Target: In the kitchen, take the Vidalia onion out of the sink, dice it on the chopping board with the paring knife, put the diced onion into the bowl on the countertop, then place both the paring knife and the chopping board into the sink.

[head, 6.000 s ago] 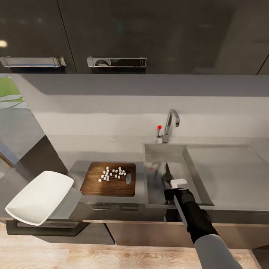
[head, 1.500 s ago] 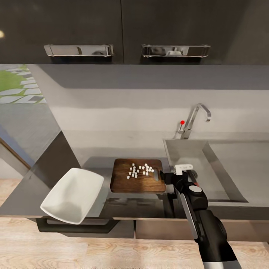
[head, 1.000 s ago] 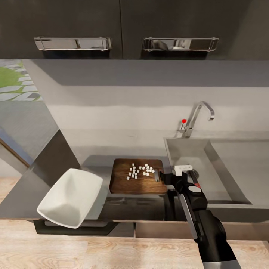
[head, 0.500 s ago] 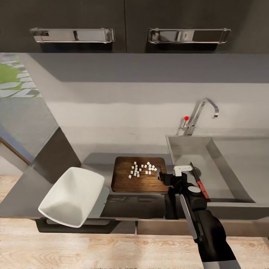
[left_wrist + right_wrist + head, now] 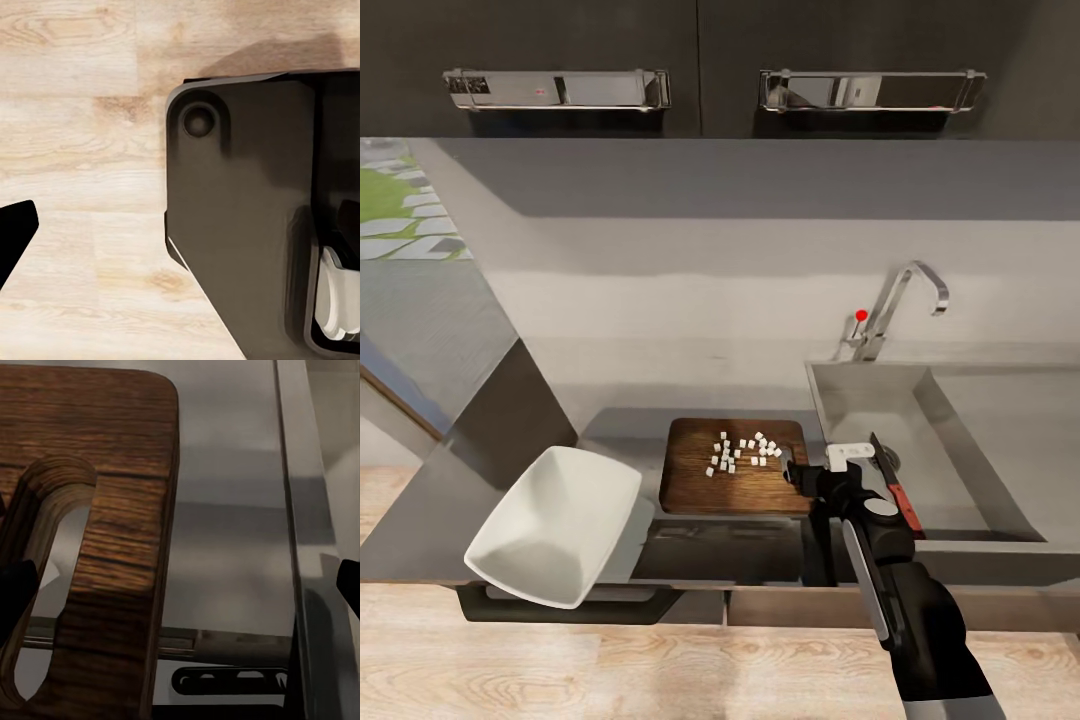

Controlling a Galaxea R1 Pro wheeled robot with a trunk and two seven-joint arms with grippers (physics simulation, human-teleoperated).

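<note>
We log the right gripper at the slot-handle end of the chopping board, low over the countertop. In the right wrist view the two dark fingertips sit far apart at either edge of the picture, so we record the jaws as spread wide and gripping nothing; the board's slot lies just beside one fingertip, the bare grey counter strip and the sink's edge between the two.

White diced onion pieces lie scattered on the board, just left of the gripper, toward the bowl.

The paring knife, dark blade and red-marked handle, lies inside the sink on the arm's outer side, near the front wall of the basin and apart from the gripper. The tap with red knob stands at the sink's back edge.

The bowl sits tilted at the counter's front edge, well away from the right gripper, past the board's far end.

The left wrist view shows pale wood floor and a dark robot body part. We cannot tell the left gripper's state.
</note>
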